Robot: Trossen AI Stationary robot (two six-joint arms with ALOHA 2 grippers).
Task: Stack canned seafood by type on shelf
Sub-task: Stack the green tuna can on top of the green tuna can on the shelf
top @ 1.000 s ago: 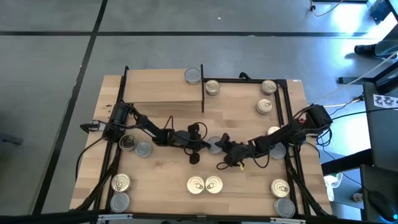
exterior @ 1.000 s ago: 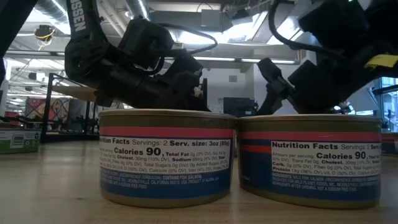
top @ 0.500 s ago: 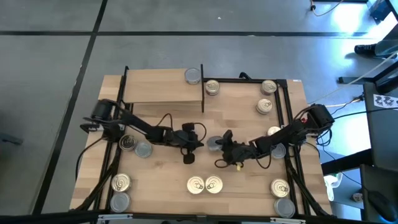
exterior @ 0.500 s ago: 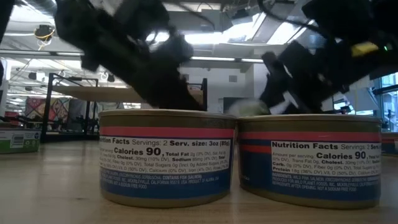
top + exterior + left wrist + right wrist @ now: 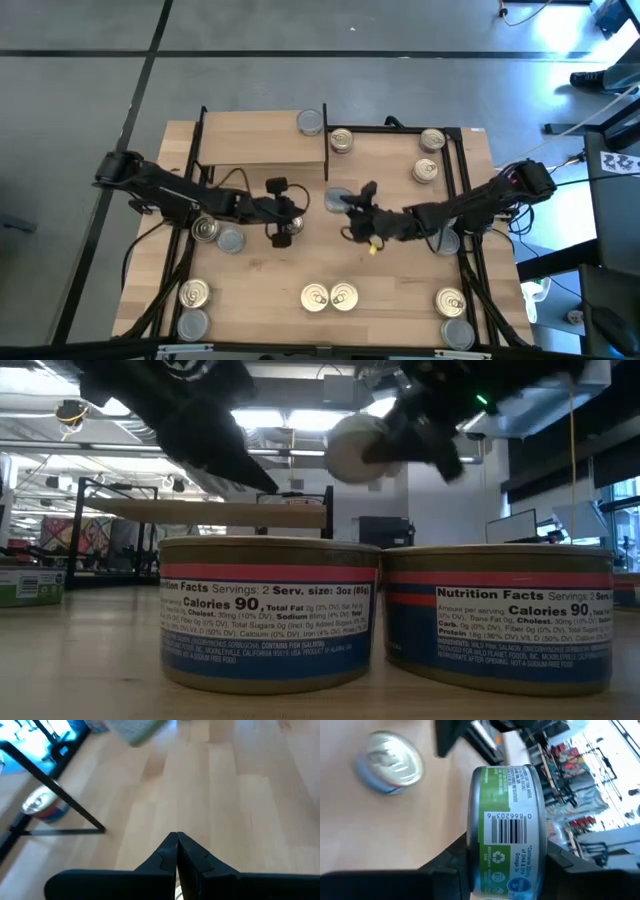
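My right gripper (image 5: 347,208) is over the table's middle, just right of the shelf (image 5: 262,140), shut on a green-labelled tin (image 5: 506,830) with a silver-grey top (image 5: 337,199). In the low view this tin (image 5: 354,448) is high above the table. My left gripper (image 5: 282,232) is shut on nothing and hovers near the shelf's near edge; its fingers meet in the left wrist view (image 5: 176,847). One silver-topped tin (image 5: 311,122) stands on the shelf's right end. A gold-lidded tin (image 5: 341,141) stands on the table just right of it. My right gripper pinches the green-labelled tin between its two fingers (image 5: 457,865), one on each flat end. The tin's labelled wall (image 5: 507,827) faces the wrist camera. The tin is lifted clear of the table and turned on its edge.
Other tins stand around the table: two at the near middle (image 5: 330,296), several at the near left (image 5: 195,293) and left (image 5: 231,240), some at the far right (image 5: 432,139) and near right (image 5: 450,300). Black frame posts (image 5: 326,155) edge the shelf. Bare wood lies between the arms.
My right gripper has lifted the tin off the table's middle and carried it up and toward the far edge, nearer the shelf, tipping it onto its edge. My left arm has drawn back toward the table's left.
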